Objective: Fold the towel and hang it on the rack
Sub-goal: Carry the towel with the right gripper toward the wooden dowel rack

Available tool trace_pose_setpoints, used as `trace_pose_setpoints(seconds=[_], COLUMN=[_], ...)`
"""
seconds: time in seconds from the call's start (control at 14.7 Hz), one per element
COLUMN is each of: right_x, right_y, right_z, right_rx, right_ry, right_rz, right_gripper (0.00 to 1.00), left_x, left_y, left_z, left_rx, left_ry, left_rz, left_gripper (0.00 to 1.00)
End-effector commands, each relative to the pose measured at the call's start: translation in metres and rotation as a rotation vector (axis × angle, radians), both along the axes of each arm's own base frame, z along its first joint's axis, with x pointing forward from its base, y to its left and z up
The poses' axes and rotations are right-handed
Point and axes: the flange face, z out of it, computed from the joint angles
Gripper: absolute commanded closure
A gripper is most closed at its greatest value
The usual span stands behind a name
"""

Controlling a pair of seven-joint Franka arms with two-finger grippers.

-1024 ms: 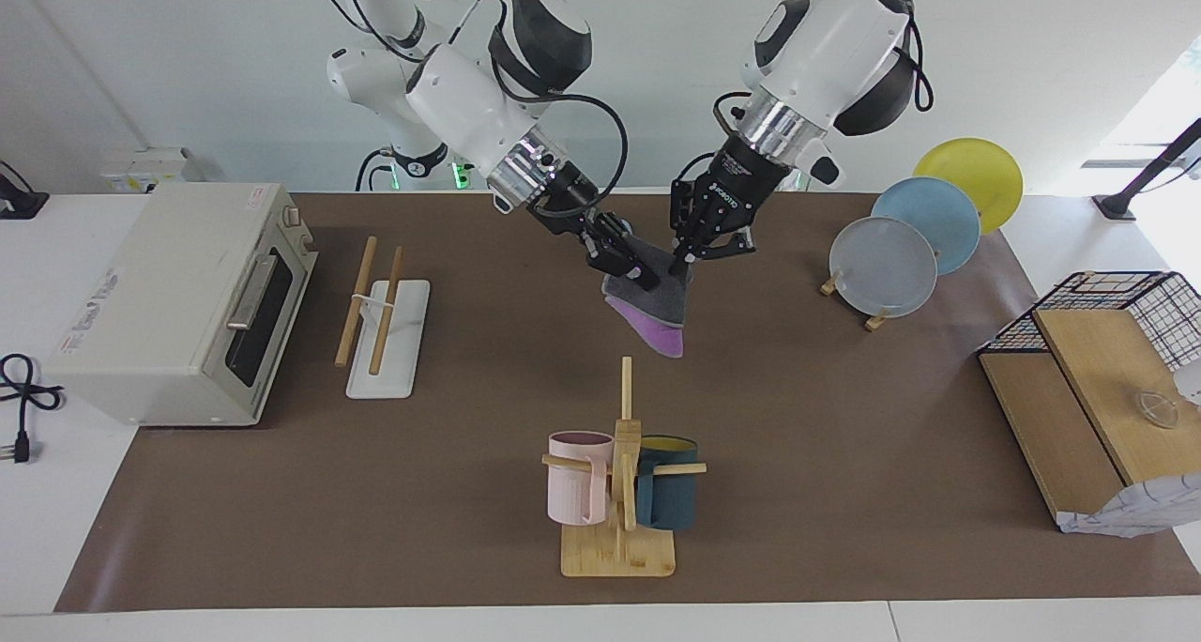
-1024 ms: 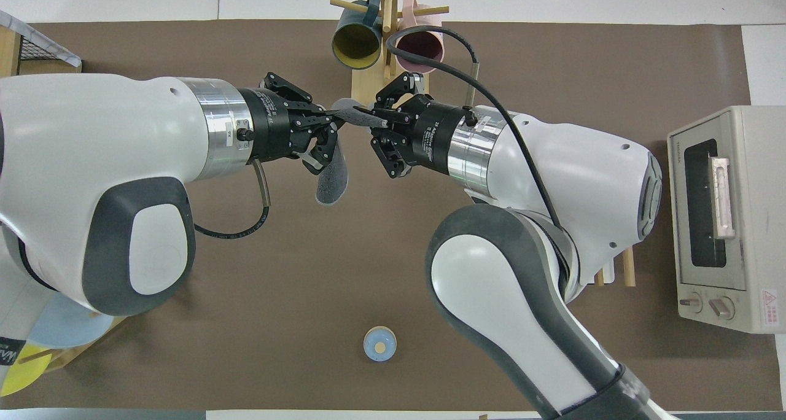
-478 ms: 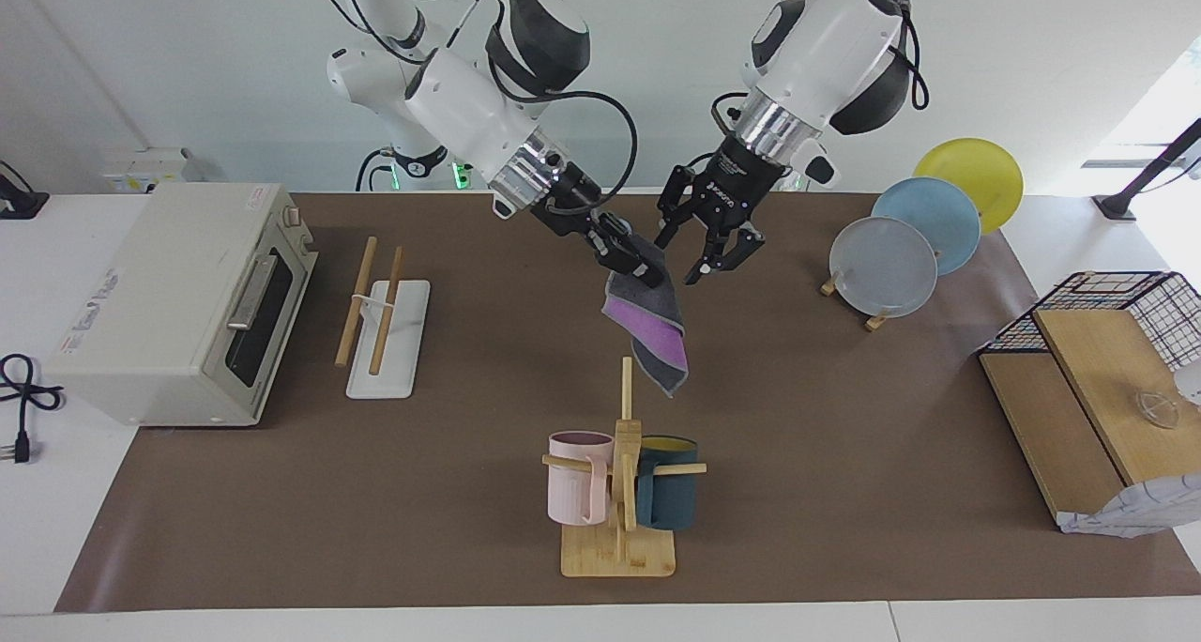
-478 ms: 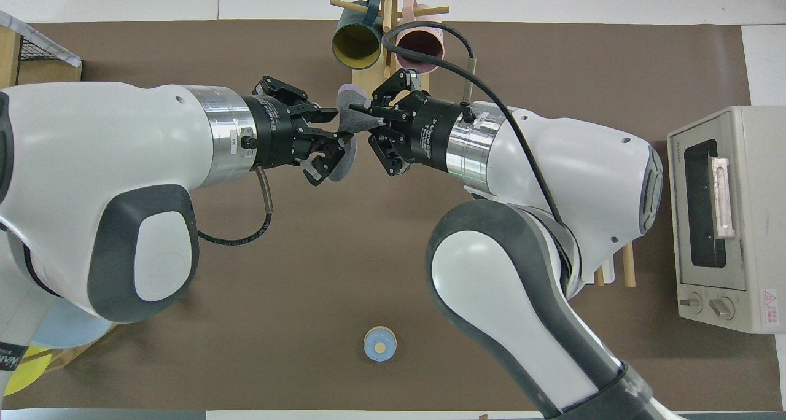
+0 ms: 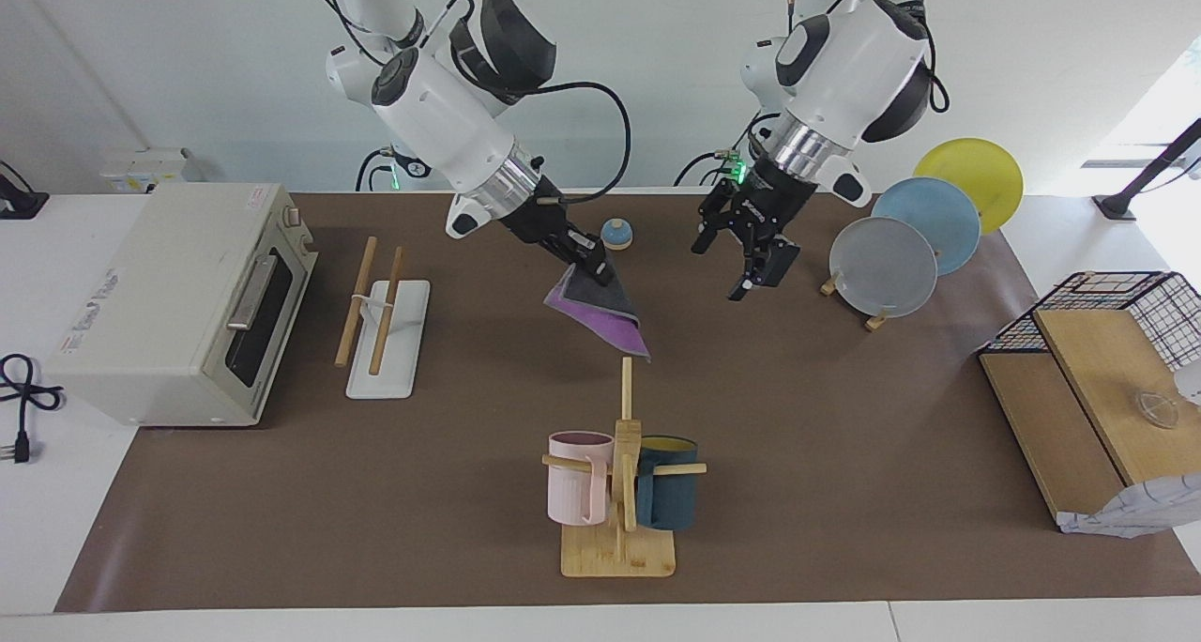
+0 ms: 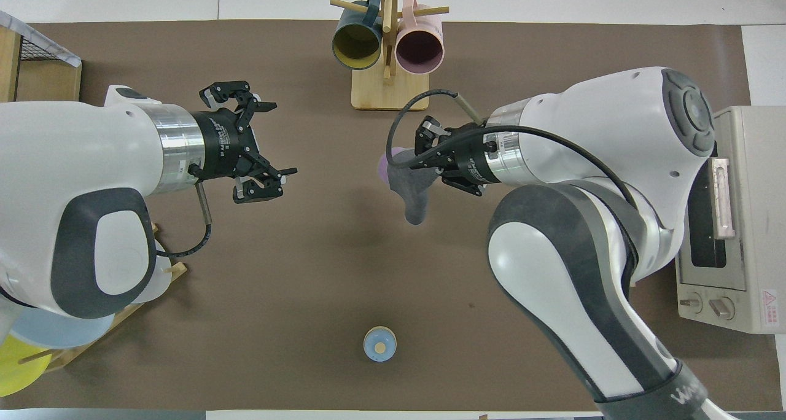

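My right gripper (image 5: 593,267) is shut on one edge of the folded towel (image 5: 600,307) and holds it in the air over the middle of the table. The towel hangs down, dark grey outside with purple showing at the fold; it also shows in the overhead view (image 6: 412,194) below the right gripper (image 6: 406,162). My left gripper (image 5: 756,272) is open and empty over the table, near the plate stand; it also shows in the overhead view (image 6: 273,142). The rack (image 5: 380,309), two wooden rods on a white base, stands beside the toaster oven. The right arm hides it in the overhead view.
A mug tree (image 5: 619,473) with a pink and a teal mug stands farther from the robots than the towel. A toaster oven (image 5: 178,304) sits at the right arm's end. A plate stand (image 5: 901,248) and a wire basket (image 5: 1117,304) are at the left arm's end. A small blue knob (image 6: 380,343) lies near the robots.
My left gripper let go of the towel, opened and drew back toward the plate stand. My right gripper carried the towel alone toward the rack's end of the table.
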Motion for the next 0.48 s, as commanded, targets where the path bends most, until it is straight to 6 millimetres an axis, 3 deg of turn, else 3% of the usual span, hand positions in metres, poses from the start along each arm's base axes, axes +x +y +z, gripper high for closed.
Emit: trace_pose_setpoints(seconds=[0.0,0.2,0.41], right_x=[-0.013,-0.028,-0.046], right_y=[-0.061,-0.130,-0.203], right_z=[-0.009,-0.042,-0.073], right_rx=[-0.127,-0.145,-0.169], right_ry=[0.005,0.056,0.031], right_rz=[0.115,0.134,0.224], right_gripper=[1.00,1.00,1.00], left_x=[-0.002,0.014,0.022], left_y=[0.039,0.093,0.123], left_z=[-0.004,-0.001,0.005], left_rx=[0.069,0.160,0.279], left_ry=[-0.073,-0.189,-0.268], left_rz=[-0.145,-0.309,-0.601], left_gripper=[0.00,0.00,0.00])
